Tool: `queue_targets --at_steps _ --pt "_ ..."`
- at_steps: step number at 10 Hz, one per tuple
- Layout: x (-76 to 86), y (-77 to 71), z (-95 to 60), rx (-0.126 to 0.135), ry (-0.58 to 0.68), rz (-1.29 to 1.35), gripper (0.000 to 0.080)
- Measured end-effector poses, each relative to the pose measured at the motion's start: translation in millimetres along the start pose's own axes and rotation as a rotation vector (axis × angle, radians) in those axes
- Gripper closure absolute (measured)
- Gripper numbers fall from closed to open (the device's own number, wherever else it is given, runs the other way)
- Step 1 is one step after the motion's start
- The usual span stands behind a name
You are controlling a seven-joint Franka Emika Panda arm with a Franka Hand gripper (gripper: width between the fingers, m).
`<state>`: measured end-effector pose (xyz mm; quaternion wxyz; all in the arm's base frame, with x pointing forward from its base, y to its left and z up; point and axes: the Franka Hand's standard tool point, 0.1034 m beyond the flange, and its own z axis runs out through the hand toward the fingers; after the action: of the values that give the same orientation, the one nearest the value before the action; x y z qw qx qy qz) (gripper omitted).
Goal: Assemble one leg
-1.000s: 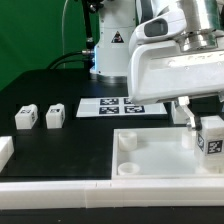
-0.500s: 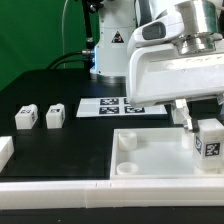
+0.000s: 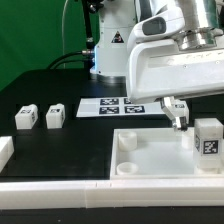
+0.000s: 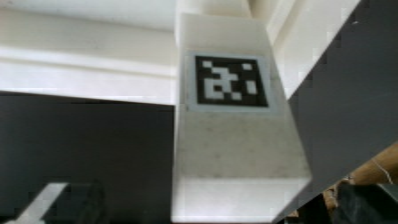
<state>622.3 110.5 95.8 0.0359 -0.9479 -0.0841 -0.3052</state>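
A white leg (image 3: 208,137) with a black-and-white tag stands upright at the near right corner of the large white tray-like piece (image 3: 160,158), at the exterior view's right. My gripper (image 3: 198,115) is just above it, and one finger (image 3: 178,112) shows with a dark gap between it and the leg. In the wrist view the leg (image 4: 231,140) runs down the middle between my fingers. One finger (image 4: 45,205) stands clearly off the leg and the other (image 4: 374,192) is close beside it. The gripper (image 4: 205,208) is open around the leg.
Two more legs (image 3: 25,118) (image 3: 54,115) lie on the black table at the exterior view's left. Another white part (image 3: 4,150) lies at the left edge. The marker board (image 3: 112,106) lies behind the tray. A long white bar (image 3: 90,190) runs along the front.
The visible finger has moved away from the leg toward the exterior view's left, opening a gap. The leg shifted slightly left and now stands on the tray corner.
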Motion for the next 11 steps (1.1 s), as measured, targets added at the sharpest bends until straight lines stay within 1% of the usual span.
queue_targets --at_steps 3,5,6,7,8,9,10,11 --pt "3.4 -0.3 -2.3 0.000 0.006 -0.001 0.0151" --pt "9.3 -0.6 -7.7 0.001 0.006 -0.001 0.0151" --pt "10.4 -2.2 -11.6 0.007 -0.033 -0.001 0.0151" --pt "14.3 -0.9 -14.6 0.005 -0.026 0.000 0.0151" --pt "8.3 -2.0 -12.5 0.014 -0.092 0.000 0.0151" --pt "8.6 -3.6 -14.4 0.031 -0.208 0.001 0.0151" --pt "13.5 -3.3 -14.6 0.038 -0.258 0.002 0.0151" --pt "7.4 -4.8 -14.5 0.054 -0.373 0.005 0.0151"
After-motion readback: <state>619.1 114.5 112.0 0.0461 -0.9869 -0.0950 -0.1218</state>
